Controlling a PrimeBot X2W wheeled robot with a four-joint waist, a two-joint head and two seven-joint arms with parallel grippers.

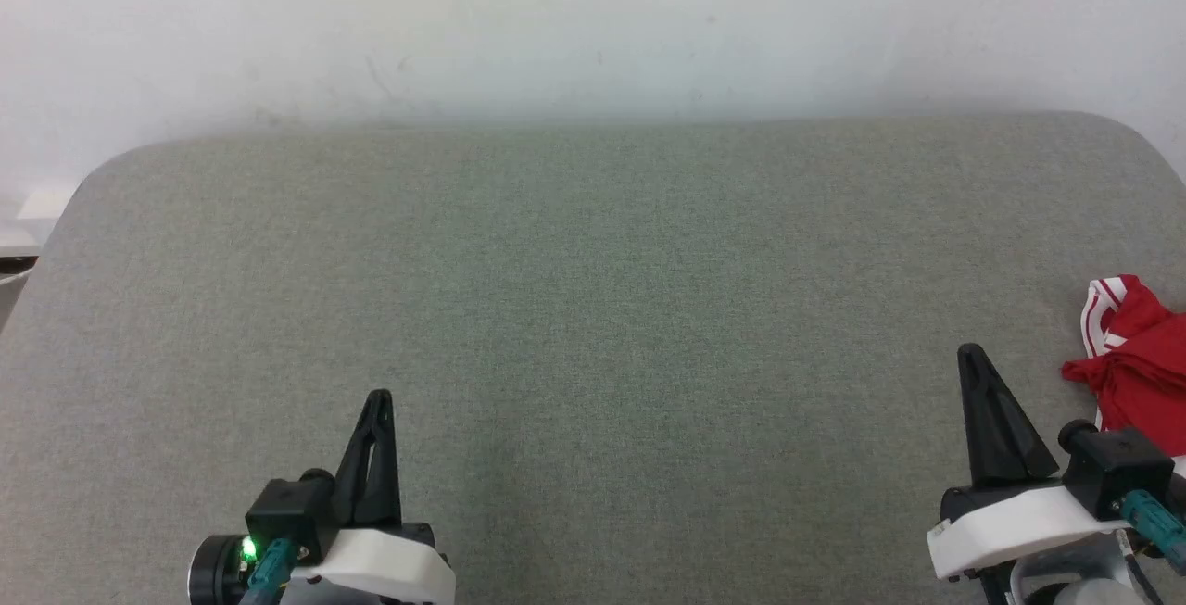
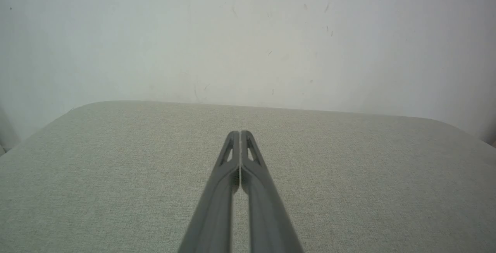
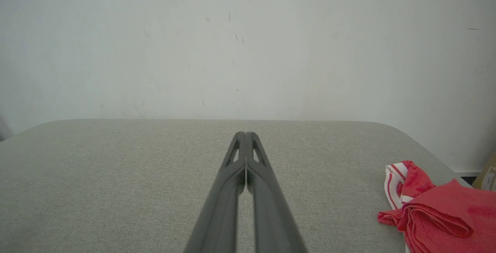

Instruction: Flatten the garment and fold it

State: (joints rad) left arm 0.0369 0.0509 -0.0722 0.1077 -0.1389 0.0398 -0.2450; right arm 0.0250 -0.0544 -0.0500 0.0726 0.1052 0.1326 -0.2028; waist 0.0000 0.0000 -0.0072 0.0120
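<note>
Nothing begun: the garment [image 1: 1135, 359] lies bunched at the bench's [image 1: 593, 308] right edge; both jaws together, empty; right gripper [image 1: 971, 355] must reach it.

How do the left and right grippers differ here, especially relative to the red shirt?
The dark two-fingered left gripper is surrounded by bare grey fabric table, far from the crumpled red-and-white jersey garment; the matching right gripper sits close beside that garment, with a gap. In the head view the right gripper's tip reaches higher than the left gripper's. Shared: both jaws are shut, holding nothing.
</note>
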